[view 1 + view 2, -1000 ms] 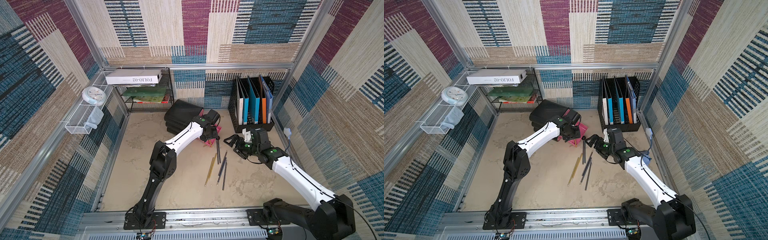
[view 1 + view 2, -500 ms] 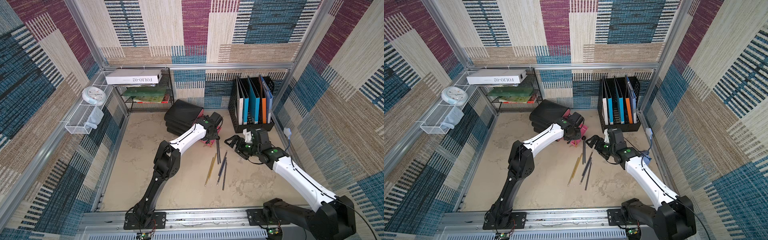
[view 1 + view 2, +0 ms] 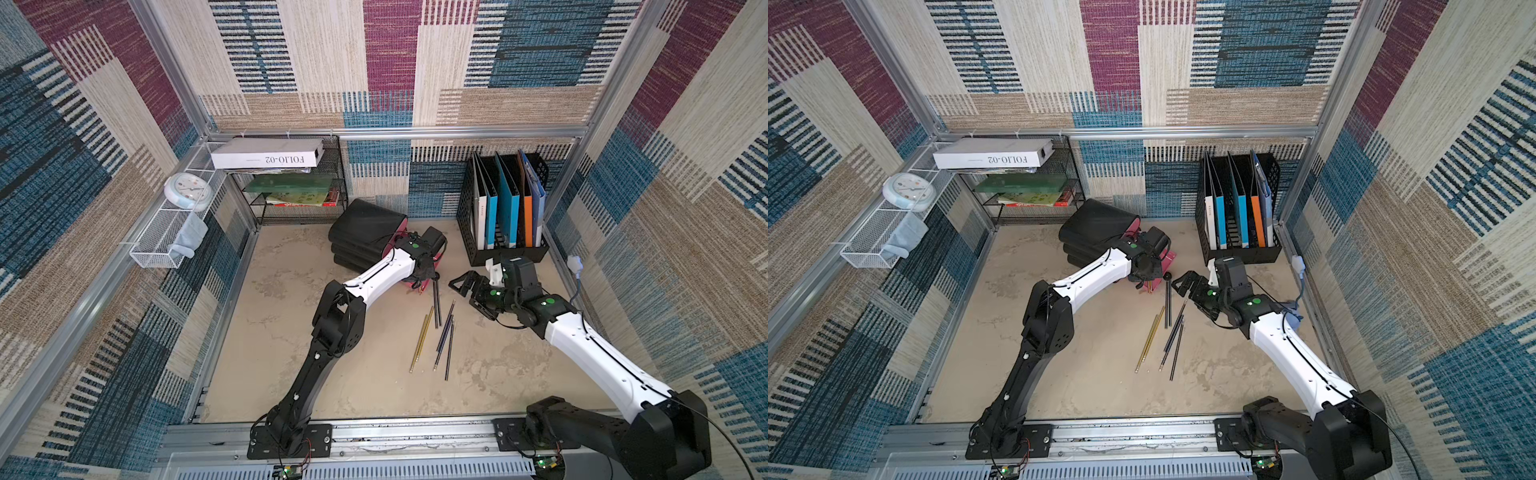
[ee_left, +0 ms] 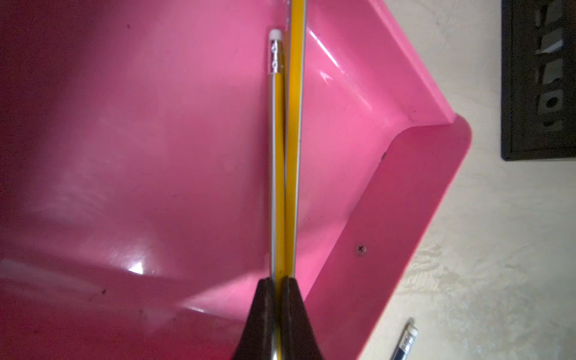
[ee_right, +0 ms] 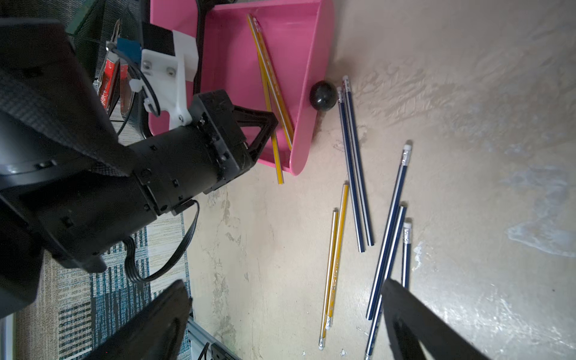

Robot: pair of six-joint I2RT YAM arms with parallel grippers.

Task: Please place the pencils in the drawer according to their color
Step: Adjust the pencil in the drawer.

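We see the left jaws have just pinched shut on a yellow pencil [image 4: 278, 156] poking out of the pink drawer [image 4: 405, 202], probably to reseat it, while the right jaws hang spread near 7 pencils [image 5: 353, 171] on the worktop [image 5: 467, 124].

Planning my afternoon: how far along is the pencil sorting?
Early. Done: two yellow pencils lie in the pink drawer. In hand: the left end effector is shut on a third yellow pencil sticking out over the drawer's front. Left: two yellow pencils and five dark blue pencils on the table; the right end effector is open.
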